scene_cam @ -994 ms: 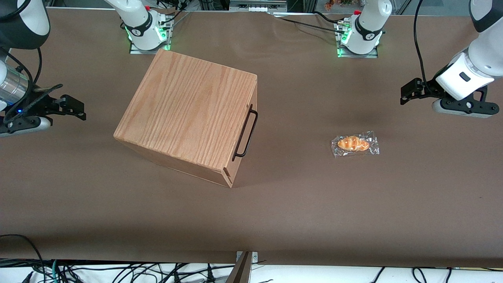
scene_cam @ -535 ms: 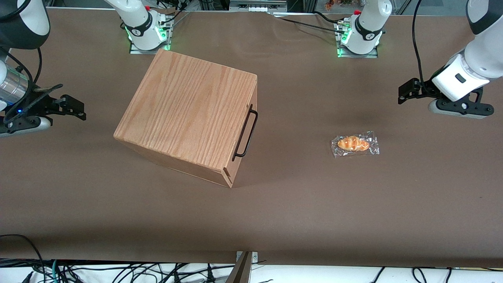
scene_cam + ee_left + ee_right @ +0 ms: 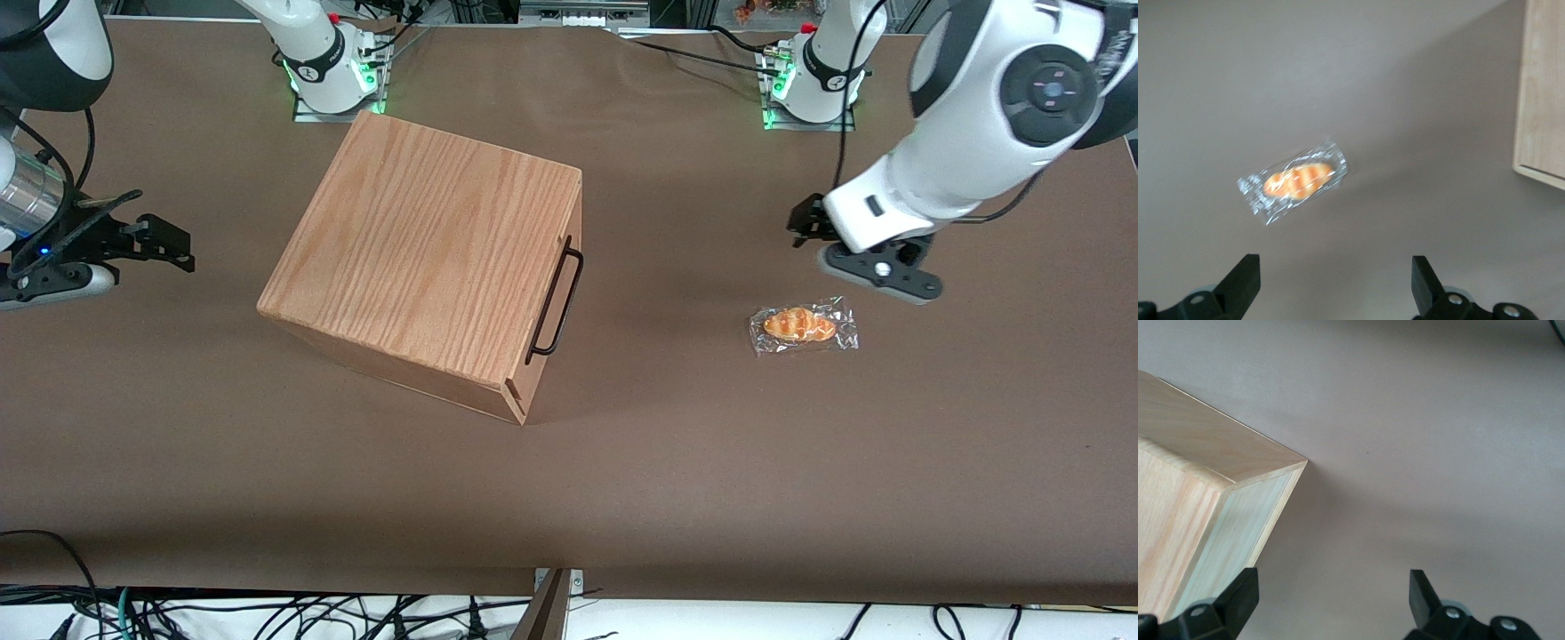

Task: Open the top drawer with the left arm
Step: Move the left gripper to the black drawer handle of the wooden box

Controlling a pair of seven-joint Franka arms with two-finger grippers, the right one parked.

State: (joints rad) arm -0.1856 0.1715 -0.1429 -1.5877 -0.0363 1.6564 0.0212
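The left arm's gripper (image 3: 805,233), fingers spread wide, hung above the wrapped pastry (image 3: 803,325), and needed to straddle the top drawer's handle (image 3: 556,302) squarely.

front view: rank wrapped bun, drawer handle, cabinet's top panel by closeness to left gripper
Left gripper, open, hovers above the table.
1. Wrapped bun: just nearer the camera.
2. Drawer handle: on the cabinet front, facing the gripper.
3. Cabinet's top panel: toward the parked arm's end.
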